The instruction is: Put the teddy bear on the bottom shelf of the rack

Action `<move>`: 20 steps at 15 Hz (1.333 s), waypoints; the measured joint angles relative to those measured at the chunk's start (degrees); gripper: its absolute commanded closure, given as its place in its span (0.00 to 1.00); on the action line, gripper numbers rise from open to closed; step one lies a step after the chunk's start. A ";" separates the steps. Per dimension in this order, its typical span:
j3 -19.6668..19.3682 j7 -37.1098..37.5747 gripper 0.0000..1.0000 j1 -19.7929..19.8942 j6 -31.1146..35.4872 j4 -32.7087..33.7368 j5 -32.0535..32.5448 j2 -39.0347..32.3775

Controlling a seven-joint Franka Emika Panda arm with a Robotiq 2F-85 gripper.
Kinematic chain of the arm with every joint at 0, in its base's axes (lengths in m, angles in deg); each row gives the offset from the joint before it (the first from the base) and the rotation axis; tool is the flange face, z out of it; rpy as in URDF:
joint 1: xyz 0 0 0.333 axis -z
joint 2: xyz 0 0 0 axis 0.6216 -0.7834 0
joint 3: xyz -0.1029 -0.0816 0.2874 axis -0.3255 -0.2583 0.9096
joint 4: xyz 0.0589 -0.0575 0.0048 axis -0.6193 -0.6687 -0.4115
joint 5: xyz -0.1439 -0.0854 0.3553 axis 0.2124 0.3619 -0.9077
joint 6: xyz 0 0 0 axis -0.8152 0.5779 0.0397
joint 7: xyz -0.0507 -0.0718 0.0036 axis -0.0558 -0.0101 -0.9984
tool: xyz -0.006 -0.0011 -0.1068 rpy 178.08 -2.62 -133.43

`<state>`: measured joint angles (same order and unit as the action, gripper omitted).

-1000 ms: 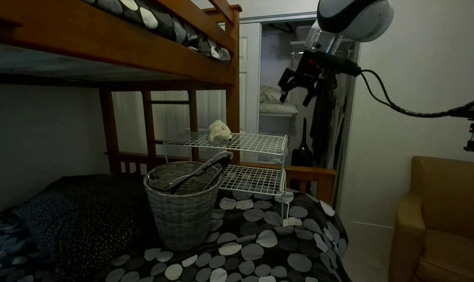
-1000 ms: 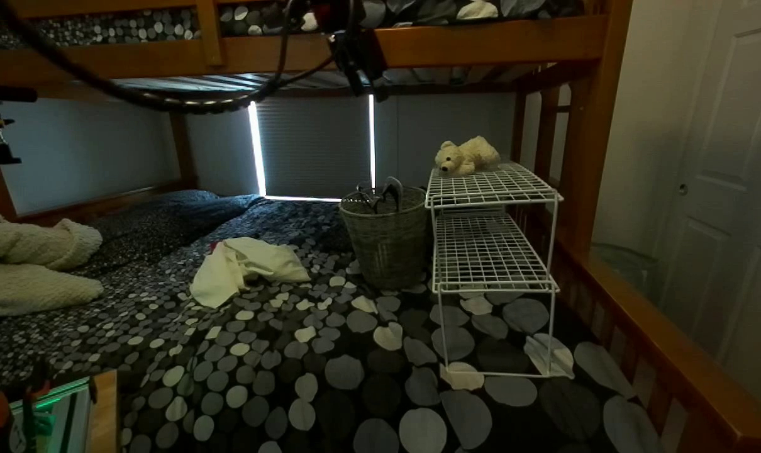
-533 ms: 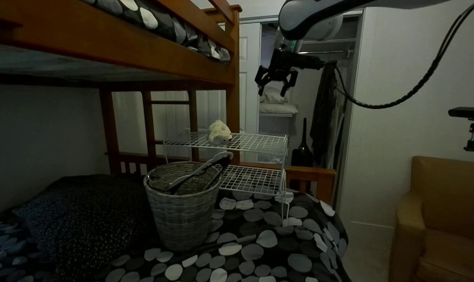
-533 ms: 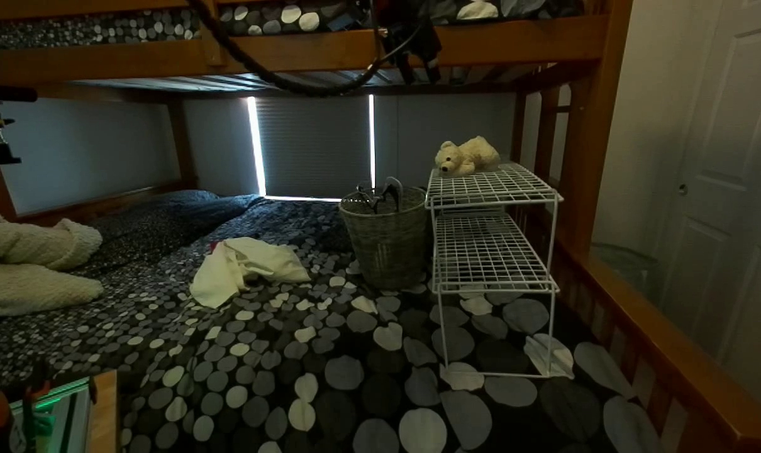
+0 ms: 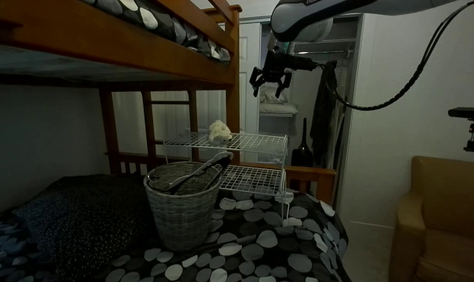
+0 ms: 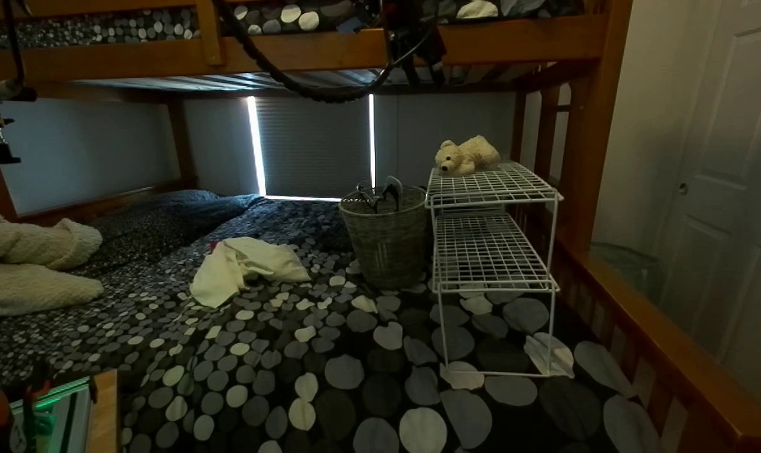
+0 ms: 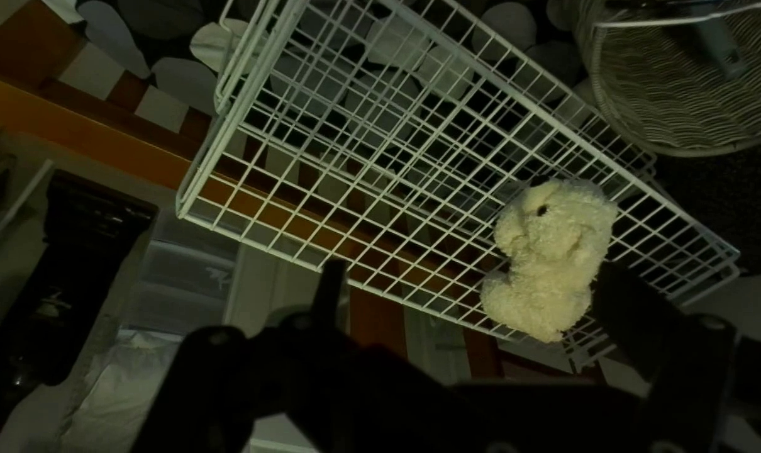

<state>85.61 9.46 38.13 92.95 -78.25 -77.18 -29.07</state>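
Technician: Which items are occupying the lower bunk [image 5: 326, 186]?

Supervisor: A wicker basket [image 5: 182, 219] is standing on the dotted bedspread [image 6: 280, 352]; black and white items [image 5: 222, 161] are protruding above its rim. A cream cloth [image 6: 264, 261] is lying crumpled nearby.

Technician: What is surrounding the bunk bed [image 5: 104, 39]?

Supervisor: A window blind [image 6: 314, 151] is hanging beyond it; a tan armchair [image 5: 448, 199] is standing apart.
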 measured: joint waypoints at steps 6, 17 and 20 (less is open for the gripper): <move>0.27 7.73 0.00 -3.03 3.59 2.89 -1.76 -5.37; -1.50 3.33 0.00 -7.21 2.15 19.04 -1.95 -24.47; -1.47 2.61 0.00 -7.02 2.25 19.25 -2.03 -24.82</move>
<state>84.14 12.07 31.11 95.20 -59.00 -79.21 -53.89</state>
